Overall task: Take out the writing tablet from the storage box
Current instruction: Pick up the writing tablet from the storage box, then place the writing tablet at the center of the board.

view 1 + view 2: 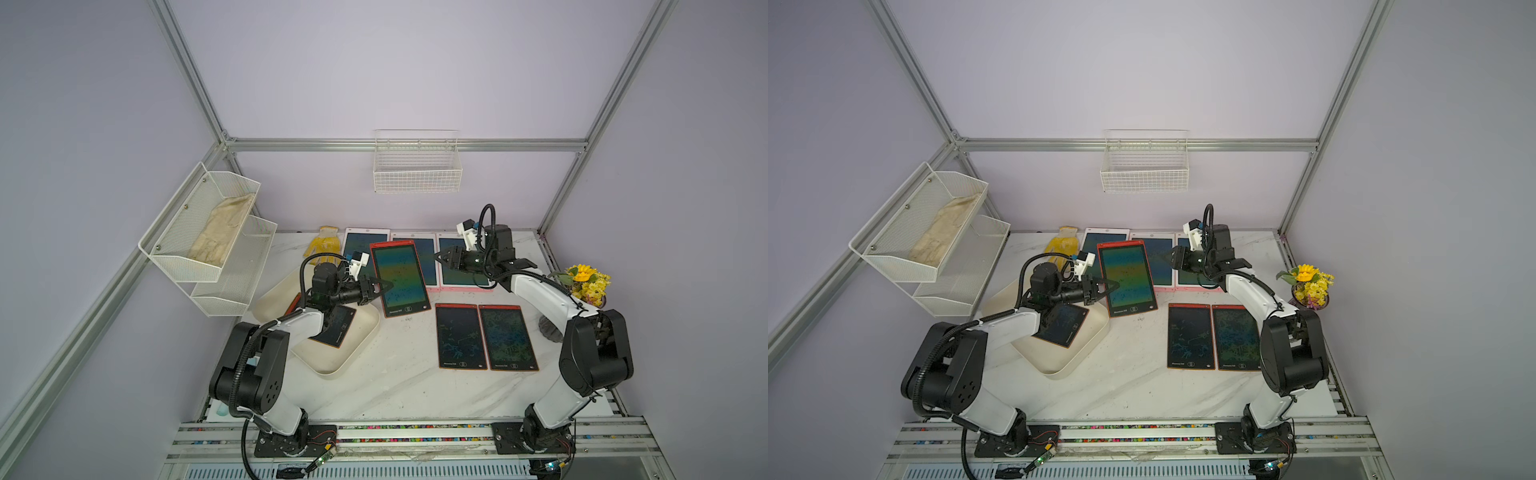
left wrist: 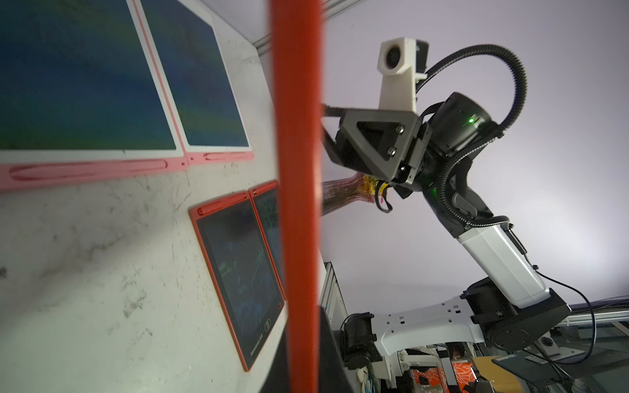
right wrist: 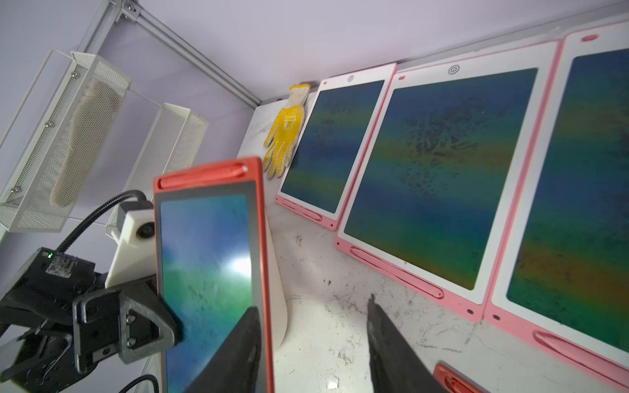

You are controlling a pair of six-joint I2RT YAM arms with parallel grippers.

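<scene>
Holding phase, transfer likely: left gripper (image 1: 386, 286) is clamped tight on one long edge of the red-framed writing tablet (image 1: 401, 278), which is lifted clear of the storage box (image 1: 332, 365) and sits tilted over the table (image 1: 395, 386) between the arms. Second tablet (image 1: 338, 328) lies in the box. Right gripper (image 1: 438, 257) has its jaws apart, empty, near the opposite edge. Next move probably needs a handover or a bare spot for set-down.

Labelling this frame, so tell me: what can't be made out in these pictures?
- Tablet in the storage box: largely covered by the left arm, both top views.
- Whether the right gripper touches the held red tablet: the tablet's edge hides its fingers, left wrist view.
- Lettering on the flat-lying tablets: too small, top views.
</scene>
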